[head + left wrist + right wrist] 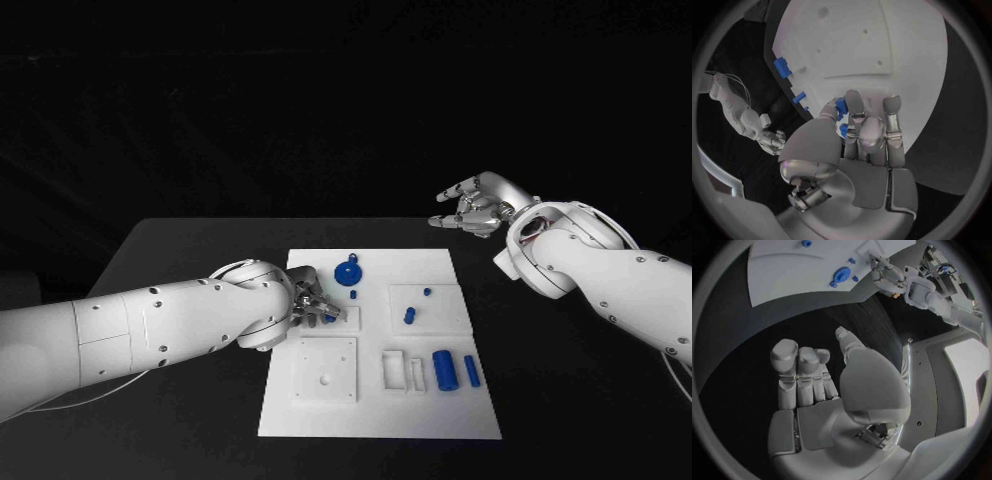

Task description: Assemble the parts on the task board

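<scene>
the left hand (296, 303) sits low at the left edge of the task board (433, 420), fingers curled round a small blue part (842, 118), so a placing step looks under way. the right hand (476, 208) hangs over the bare table beyond the board's far right corner, fingers partly curled, holding nothing. on the board a round blue part (348, 271) and two blue cylinders (444, 369) lie loose, with small pegs between; by my reading, most of the assembly is left
</scene>
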